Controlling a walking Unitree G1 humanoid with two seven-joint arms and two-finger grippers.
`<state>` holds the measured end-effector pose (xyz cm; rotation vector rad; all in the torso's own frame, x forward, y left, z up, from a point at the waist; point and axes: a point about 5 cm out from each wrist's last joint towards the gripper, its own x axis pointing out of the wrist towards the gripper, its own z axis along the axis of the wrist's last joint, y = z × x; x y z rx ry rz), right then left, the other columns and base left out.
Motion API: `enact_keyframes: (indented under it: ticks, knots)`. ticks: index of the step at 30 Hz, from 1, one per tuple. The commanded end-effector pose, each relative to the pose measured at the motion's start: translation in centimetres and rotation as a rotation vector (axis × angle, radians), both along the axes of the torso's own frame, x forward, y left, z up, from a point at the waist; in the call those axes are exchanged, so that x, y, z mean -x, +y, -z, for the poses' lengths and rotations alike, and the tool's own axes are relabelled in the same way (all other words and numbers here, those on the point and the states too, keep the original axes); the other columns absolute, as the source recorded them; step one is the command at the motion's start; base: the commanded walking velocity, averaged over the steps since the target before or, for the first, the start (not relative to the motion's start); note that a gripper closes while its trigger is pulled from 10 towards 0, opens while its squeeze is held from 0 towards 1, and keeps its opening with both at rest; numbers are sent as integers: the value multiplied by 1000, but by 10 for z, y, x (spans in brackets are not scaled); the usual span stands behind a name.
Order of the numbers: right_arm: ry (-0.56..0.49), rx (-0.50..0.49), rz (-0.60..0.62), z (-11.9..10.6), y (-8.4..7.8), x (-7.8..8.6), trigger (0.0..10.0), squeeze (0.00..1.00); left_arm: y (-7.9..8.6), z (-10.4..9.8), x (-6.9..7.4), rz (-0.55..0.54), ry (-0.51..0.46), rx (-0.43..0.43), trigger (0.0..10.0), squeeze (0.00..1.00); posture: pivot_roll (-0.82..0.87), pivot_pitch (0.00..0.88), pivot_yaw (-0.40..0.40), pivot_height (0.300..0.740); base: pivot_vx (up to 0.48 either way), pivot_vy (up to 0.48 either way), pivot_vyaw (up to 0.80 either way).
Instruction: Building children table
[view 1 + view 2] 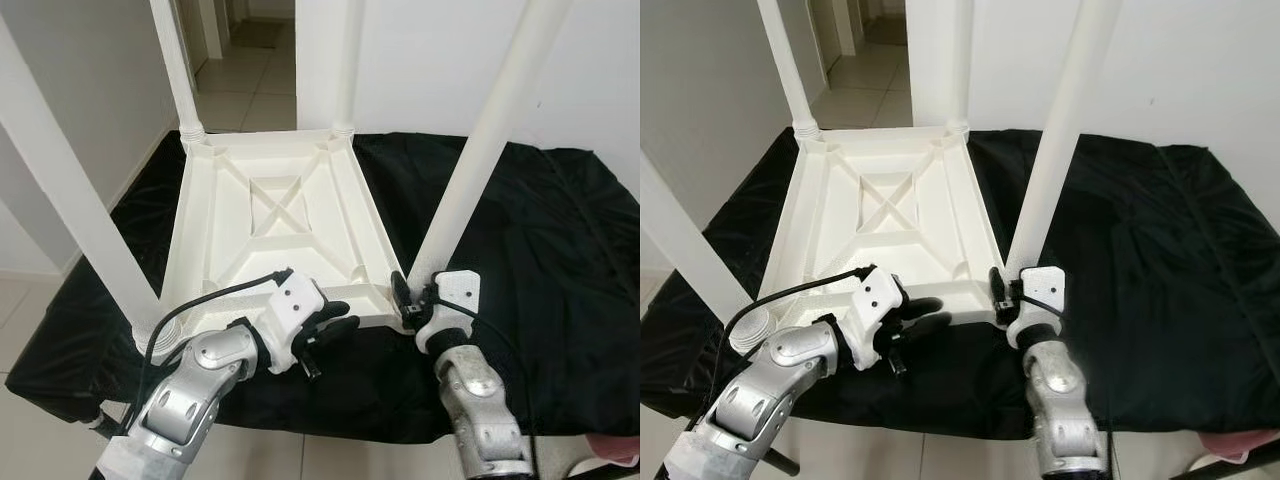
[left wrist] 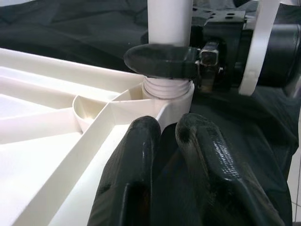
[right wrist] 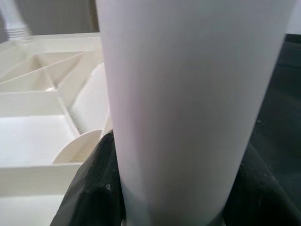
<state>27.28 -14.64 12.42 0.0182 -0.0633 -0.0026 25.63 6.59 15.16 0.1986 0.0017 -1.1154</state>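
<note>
Head views: your white plastic children's table (image 1: 275,225) lies upside down on black cloth (image 1: 540,260), four legs up. Right gripper (image 1: 405,298) clamped round near-right white leg (image 1: 478,150) at base.
Left wrist: left gripper (image 2: 162,141) fingers together, at table rim beside that leg's socket

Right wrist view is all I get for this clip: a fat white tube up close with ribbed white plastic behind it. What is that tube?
Observer: It is a white plastic table leg, standing in the near right corner of the upturned white plastic tabletop.
Operator: Is the right hand on it?
Observer: Yes, the right hand is shut around its base.
Operator: And the left hand?
Observer: The left hand rests at the tabletop's near edge, fingers together.
Operator: How many legs are up?
Observer: Four, one at each corner.
</note>
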Motion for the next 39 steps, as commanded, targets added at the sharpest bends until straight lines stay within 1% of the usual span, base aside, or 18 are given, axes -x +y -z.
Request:
enact_keyframes:
  ticks: [1,5,8,9,12,13,15,16,18,20,21,27,30,31,33,34,36,39]
  knots:
    - [118,-11,150,21,-11,3,10000,0,2,1,-2,7,6,-16,10000,0,-72,60,45,740,0,0,0]
    - [114,-11,171,21,-10,3,10000,0,3,0,-3,3,5,-15,10000,0,-68,66,45,740,0,0,0]
    - [89,-36,185,17,-5,3,10000,0,3,0,-3,-3,3,-15,10000,0,-64,69,46,740,0,0,0]
    - [71,-46,179,15,-4,3,10000,59,3,0,-3,-4,0,-15,10000,0,-63,70,44,740,0,0,0]
    - [60,-51,178,14,-2,3,10000,59,2,0,-2,-5,-3,-15,10000,0,-63,70,44,740,0,0,0]
    - [40,-56,172,11,-2,4,10000,1000,2,0,-2,-9,-2,-13,10000,0,-66,73,41,740,0,0,0]
    - [40,-56,172,11,-2,4,10000,1000,2,0,-2,-9,-2,-13,10000,0,-66,73,41,740,0,0,0]
    - [22,-46,177,9,-4,5,10000,1000,2,0,-2,-12,-4,-9,10000,0,-67,74,39,740,0,0,0]
    - [-36,-44,141,0,-7,4,10000,992,0,-1,-3,-19,-11,3,10000,0,-74,78,36,740,0,0,0]
    - [-54,-40,127,-3,-7,4,10000,992,0,-2,-4,-20,-13,6,10000,0,-74,78,36,740,0,0,0]
    - [-72,-36,95,-6,-6,3,10000,0,-1,-2,-4,-21,-13,7,10000,0,-76,79,36,740,0,0,0]
    - [-90,-22,-1,-12,-5,3,10000,0,-2,-3,-4,-21,-11,14,10000,0,-78,84,39,740,0,0,0]
    - [-107,3,-145,-17,-5,3,10000,0,-2,-3,-4,-20,-4,16,10000,0,-80,85,43,740,0,0,0]
    - [-107,3,-145,-17,-5,3,10000,0,-2,-3,-4,-20,-4,16,10000,0,-80,85,43,740,0,0,0]
    - [-115,24,-210,-20,-9,1,10000,0,-3,-3,-3,-16,-3,16,10000,0,-81,84,41,740,0,0,0]
    - [-115,24,-210,-20,-9,1,10000,0,-3,-3,-3,-16,-3,16,10000,0,-81,84,41,740,0,0,0]
    - [-107,77,-331,-24,-13,-4,10000,0,-5,-1,0,0,4,11,10000,0,-83,66,37,740,0,0,0]
    - [-101,94,-377,-25,-14,-6,10000,0,-6,0,1,8,7,9,10000,0,-83,66,37,740,0,0,0]
